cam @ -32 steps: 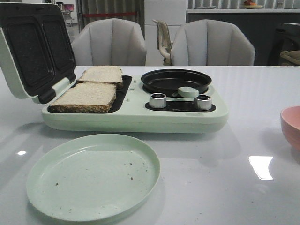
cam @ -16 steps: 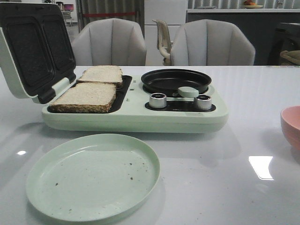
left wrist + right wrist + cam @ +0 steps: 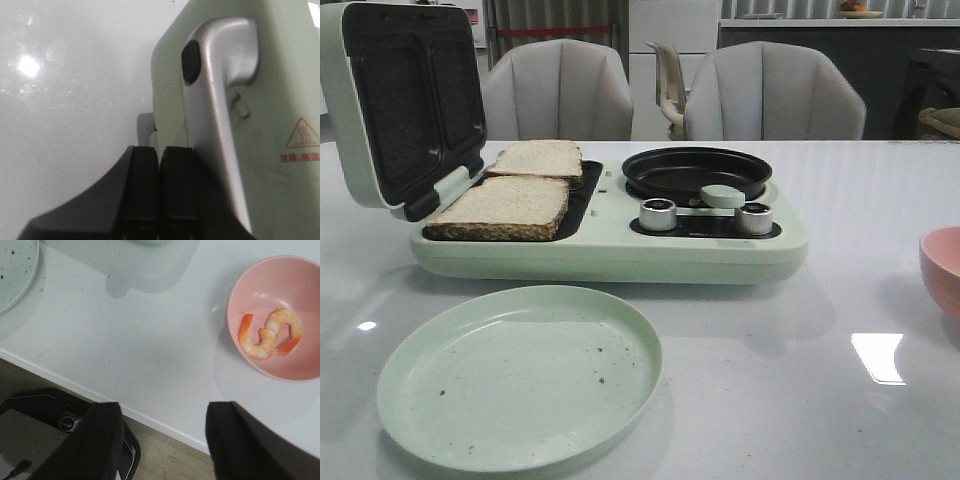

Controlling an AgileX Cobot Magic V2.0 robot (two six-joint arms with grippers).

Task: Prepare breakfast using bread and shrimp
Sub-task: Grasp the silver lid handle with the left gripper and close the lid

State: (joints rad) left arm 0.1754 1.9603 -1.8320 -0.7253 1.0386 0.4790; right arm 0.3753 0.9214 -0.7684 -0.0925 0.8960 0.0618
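Observation:
Two slices of bread lie side by side in the open sandwich maker [image 3: 610, 255], one near [image 3: 505, 205] and one far [image 3: 542, 157]. Its lid [image 3: 395, 100] leans back. In the left wrist view my left gripper [image 3: 159, 185] is closed on the lid's edge beside the silver handle [image 3: 220, 90]. The shrimp [image 3: 267, 335] lie curled in a pink bowl [image 3: 300, 365]. My right gripper [image 3: 162, 412] hangs open and empty over the table's front edge, short of the bowl. Neither gripper shows in the front view.
A pale green plate [image 3: 520, 375] with crumbs sits in front of the sandwich maker. The maker's right half holds a round black pan [image 3: 690, 170] and two metal knobs [image 3: 657, 213]. The pink bowl [image 3: 942, 265] is at the right edge. Chairs stand behind the table.
The lid has risen slightly, towards the bread. Bread, plate and bowl have not moved.

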